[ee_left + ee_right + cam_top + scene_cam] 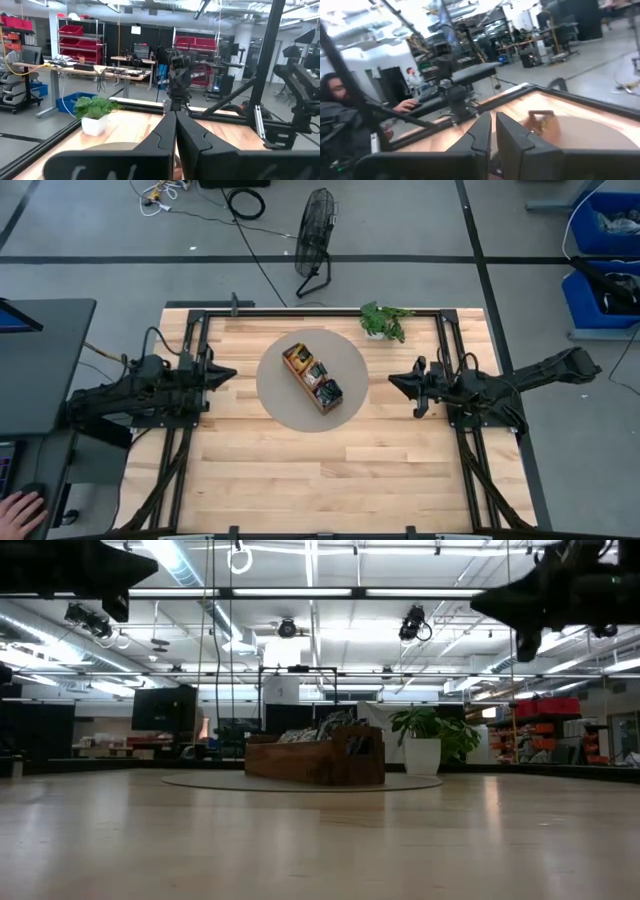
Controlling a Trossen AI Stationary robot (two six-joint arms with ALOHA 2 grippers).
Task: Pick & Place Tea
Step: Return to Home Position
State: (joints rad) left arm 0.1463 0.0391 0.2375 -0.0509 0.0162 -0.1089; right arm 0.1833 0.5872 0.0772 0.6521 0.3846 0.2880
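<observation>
The brown wooden tray (312,377) stands on a round grey mat (345,395) at the middle of the table. Tea sachets lie in its compartments: orange-yellow ones (298,360) at the far end, dark ones (329,391) at the near end. My left gripper (232,373) hovers shut, left of the mat, pointing level toward the tray. Right of the mat, my right gripper (392,380) points level at the tray, its fingers together with nothing between them. In the low view both arms hang high above the tabletop. The right wrist view shows the tray (542,122) ahead of the fingers.
A small green plant (385,320) in a white pot stands at the table's far edge, right of the mat. Black frame rails run along the table's left and right sides. A person's hand (20,510) rests on a desk beyond the left edge.
</observation>
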